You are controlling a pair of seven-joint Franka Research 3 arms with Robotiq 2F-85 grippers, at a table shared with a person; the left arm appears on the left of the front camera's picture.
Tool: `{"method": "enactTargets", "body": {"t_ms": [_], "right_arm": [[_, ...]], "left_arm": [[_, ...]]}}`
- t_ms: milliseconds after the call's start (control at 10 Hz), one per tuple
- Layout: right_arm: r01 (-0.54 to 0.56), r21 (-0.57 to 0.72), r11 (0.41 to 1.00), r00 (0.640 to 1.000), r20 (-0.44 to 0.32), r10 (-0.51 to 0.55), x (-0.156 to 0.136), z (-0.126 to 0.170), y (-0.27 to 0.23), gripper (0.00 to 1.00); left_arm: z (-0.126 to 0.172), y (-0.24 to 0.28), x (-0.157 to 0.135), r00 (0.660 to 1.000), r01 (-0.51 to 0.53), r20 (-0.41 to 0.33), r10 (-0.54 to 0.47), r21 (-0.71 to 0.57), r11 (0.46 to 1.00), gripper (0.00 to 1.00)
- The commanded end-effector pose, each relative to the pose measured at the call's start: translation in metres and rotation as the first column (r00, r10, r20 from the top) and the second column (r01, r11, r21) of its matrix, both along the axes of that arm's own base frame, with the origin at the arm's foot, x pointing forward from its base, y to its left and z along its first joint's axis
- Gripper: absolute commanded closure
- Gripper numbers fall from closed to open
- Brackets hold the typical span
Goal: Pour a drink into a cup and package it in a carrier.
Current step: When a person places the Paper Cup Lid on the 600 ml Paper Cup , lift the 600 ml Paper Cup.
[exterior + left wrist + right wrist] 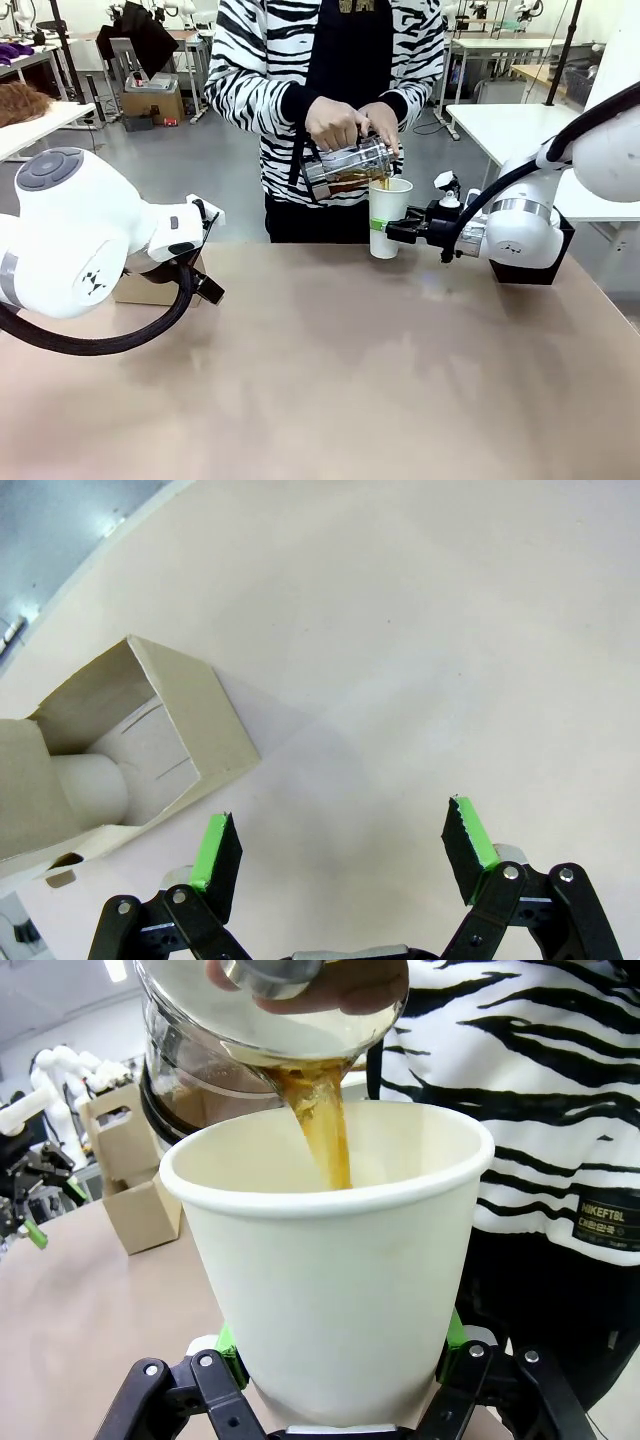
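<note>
The left gripper [340, 828] hangs over bare table [420, 630], fingers spread wide and holding nothing; the carrier [185, 715] lies just beside one finger. Further right, the right gripper [340, 1345] clamps the white cup [330, 1280] low down, while the person's hands [345, 125] tip the jug [345, 165], the drink [325, 1130] streaming in.

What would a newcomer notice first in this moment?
At the far side of the table, the person's hands tilt a glass jug, and amber drink streams into a white cup gripped by the right end effector. Off to the left, the left end effector hangs open over the table beside a cardboard carrier.
</note>
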State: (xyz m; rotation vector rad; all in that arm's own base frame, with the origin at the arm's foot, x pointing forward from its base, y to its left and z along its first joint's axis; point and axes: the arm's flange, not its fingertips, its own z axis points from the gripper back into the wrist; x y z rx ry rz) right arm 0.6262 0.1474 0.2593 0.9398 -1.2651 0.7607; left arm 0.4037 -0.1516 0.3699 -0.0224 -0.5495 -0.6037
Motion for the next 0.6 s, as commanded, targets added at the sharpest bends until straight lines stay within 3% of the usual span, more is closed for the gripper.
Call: {"method": "enactTargets", "body": {"t_ms": [0, 500], "right_arm": [[-0.001, -0.001, 1.000, 1.000, 0.002, 0.001, -0.0029, 0.0043, 0.0013, 0.20], [-0.001, -0.001, 1.000, 1.000, 0.002, 0.001, -0.0029, 0.0043, 0.0013, 0.20]], "left_arm": [[0.0004, 0.0000, -0.0003, 1.000, 0.001, 0.000, -0.001, -0.002, 1.000, 0.00], [0.0004, 0.0000, -0.0003, 1.000, 0.001, 0.000, -0.001, -0.002, 1.000, 0.00]]}}
